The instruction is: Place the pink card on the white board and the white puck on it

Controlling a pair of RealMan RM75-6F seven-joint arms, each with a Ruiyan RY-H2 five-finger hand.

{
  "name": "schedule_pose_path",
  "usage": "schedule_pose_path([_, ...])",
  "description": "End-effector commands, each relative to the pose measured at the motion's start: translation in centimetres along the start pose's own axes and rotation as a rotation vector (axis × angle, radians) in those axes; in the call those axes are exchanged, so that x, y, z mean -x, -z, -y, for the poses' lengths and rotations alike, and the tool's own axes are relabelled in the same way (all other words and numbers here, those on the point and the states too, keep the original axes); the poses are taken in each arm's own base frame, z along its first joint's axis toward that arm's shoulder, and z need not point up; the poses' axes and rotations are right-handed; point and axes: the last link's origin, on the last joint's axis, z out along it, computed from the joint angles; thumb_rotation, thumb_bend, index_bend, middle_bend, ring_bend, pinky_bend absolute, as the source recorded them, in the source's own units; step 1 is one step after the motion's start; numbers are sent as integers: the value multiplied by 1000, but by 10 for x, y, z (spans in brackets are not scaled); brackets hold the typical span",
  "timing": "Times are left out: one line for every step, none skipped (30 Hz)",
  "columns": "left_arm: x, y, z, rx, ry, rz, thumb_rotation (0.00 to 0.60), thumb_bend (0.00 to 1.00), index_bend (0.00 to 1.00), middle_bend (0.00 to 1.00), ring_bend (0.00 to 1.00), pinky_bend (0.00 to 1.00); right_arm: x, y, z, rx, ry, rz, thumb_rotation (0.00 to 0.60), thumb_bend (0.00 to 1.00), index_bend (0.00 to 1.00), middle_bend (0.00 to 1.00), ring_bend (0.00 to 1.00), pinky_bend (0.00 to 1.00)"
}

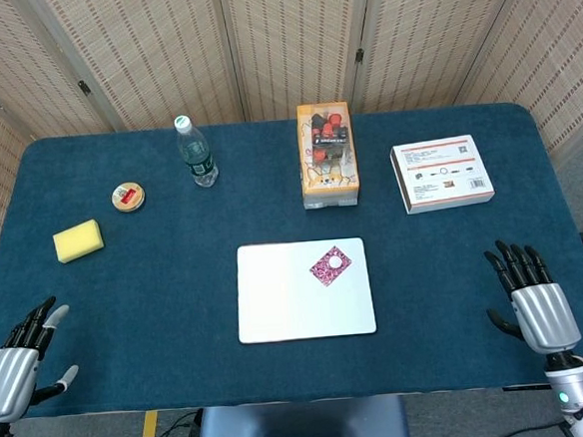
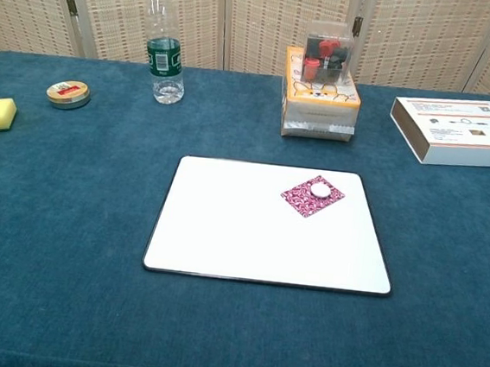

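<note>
Both hands hang open at the table's near edge, the left hand [image 1: 10, 370] and right hand [image 1: 538, 306] holding nothing. On the flat white board [image 2: 249, 236] lies the patterned pink card [image 2: 306, 198], with the small round white puck [image 2: 320, 190] resting on it.

Right hand [image 1: 534, 302]: silver-grey metallic back plate, black fingers [image 1: 513, 261]. White wrist segment below it carries a small green indicator light (lit). Left hand [image 1: 16, 363]: same silver-grey shell, dark fingers, pale grey tips on the outer two. Head view only.
</note>
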Motion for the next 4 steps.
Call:
schedule_pose_path([2,0,0,-15,-19,1,600,294,0,22,91,216,-1,-1,-2,3,-5,9,600,133,67,0,0,0])
schedule_pose_path([2,1,0,-17,-22,4,600,294,0,22,91,216,-1,-2,-2,3,-5,10,600,133,67,0,0,0])
schedule_pose_path([3,0,0,-16,-20,7,600,294,0,22,91,216,-2,-3,-1,2,-7,7,600,132,67,0,0,0])
schedule_pose_path([4,0,0,-14,-17,12,600,294,0,22,91,216,-3,-3,-1,1,-10,5,600,132,67,0,0,0])
